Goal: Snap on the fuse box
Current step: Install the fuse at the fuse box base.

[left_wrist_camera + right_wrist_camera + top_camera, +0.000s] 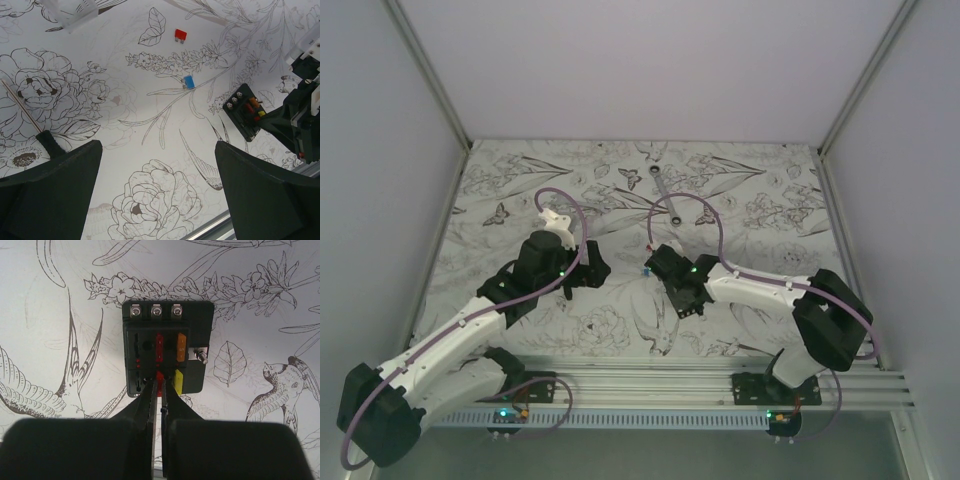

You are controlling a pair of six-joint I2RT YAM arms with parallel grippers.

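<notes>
The small squarish black plastic fuse box [145, 347] lies flat on the flower-printed table covering [50, 315], directly ahead of the right claw [159, 385] and touching its tips. Its top face is bare: three silver screws sit at the edge farthest from the claw, with red, orange and yellow fuses seated below them. No cover is on it. The right claw's fingers are drawn almost together, leaving only a sliver between them, and their tips rest on the small red fuse [159, 375] at the near edge of the box. Whether they pinch it or merely press on it I cannot tell. The left claw [157, 150] hangs spread wide with nothing between its fingers. From there the box lies ahead and off to the right, beyond the right finger, with the right arm behind it. A loose red blade fuse [180, 34] and a loose blue blade fuse [188, 82] lie ahead of the left claw, well apart from the box. A pale translucent plastic piece [75, 12], probably the lid, lies farther ahead and to the left. The work looks early, with the fuses being tended and nothing yet snapped on. The next move probably calls for freeing the right claw, fetching that clear piece, squaring it over the box and pressing it down evenly.
</notes>
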